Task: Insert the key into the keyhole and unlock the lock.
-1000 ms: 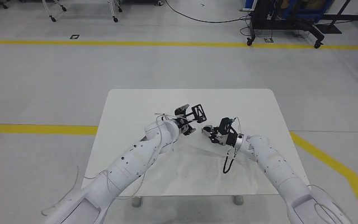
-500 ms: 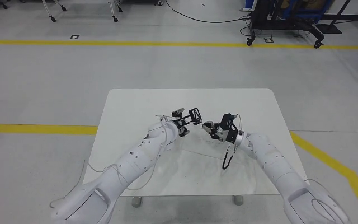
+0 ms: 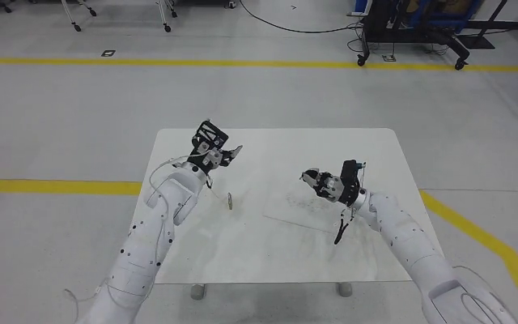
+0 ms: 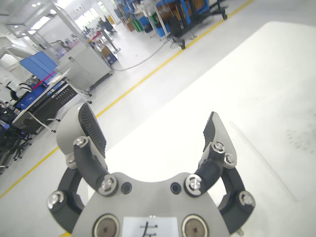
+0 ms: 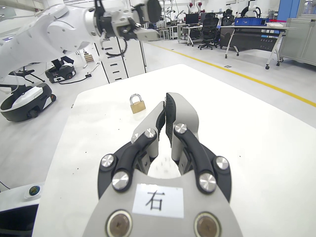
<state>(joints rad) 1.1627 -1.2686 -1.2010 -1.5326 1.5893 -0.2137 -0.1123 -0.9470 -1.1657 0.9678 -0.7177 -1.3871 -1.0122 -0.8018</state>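
Air above the far-left part of the white rectangular table (image 3: 372, 150) is being occupied by the left gripper (image 3: 226, 154), which is being held well clear of the surface. Its two ribbed black pads (image 4: 91, 127) are being held wide apart, and nothing is being gripped by them. Slightly to the right and nearer, a small brass, silver-shackled padlock (image 3: 230, 200) is being supported by the tabletop. It is standing apart from both grippers, and from the right wrist view its shackle is being shown uppermost. Farther right, over the table's right half, the right gripper (image 3: 307, 176) is being pointed leftward toward the padlock, well apart from it. Its fingers (image 5: 179, 108) are being pressed together at the tips. Whether anything is being pinched between them cannot be told.
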